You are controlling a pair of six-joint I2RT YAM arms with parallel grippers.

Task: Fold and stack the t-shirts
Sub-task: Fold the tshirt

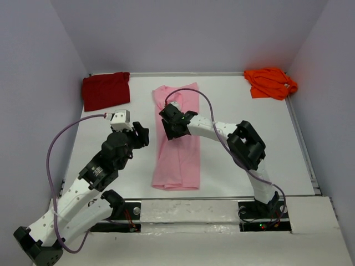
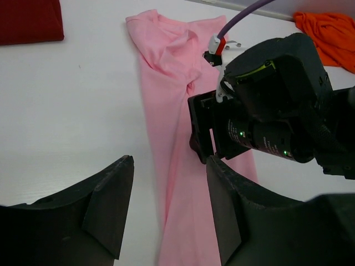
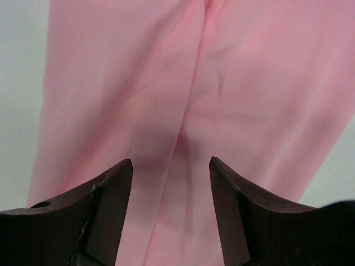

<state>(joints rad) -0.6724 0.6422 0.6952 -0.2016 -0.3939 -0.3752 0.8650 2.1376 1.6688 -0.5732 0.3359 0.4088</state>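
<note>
- Light pink soft cloth t-shirt (image 1: 177,160) lies as a long narrow strip mid-table on the white table (image 1: 277,122)
- Right gripper (image 3: 171,163) is over its upper half, jaws spread, holding nothing
- Left gripper (image 2: 169,160) is beside the strip's left edge, jaws spread, empty
- Dark red cloth t-shirt (image 1: 106,90) is in the far left corner, bright orange cloth t-shirt (image 1: 270,82) in the far right

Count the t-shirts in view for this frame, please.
3. The light pink t-shirt lies lengthwise in the middle; the dark red t-shirt sits folded at the far left; the orange t-shirt is bunched at the far right. None looks hidden.
</note>
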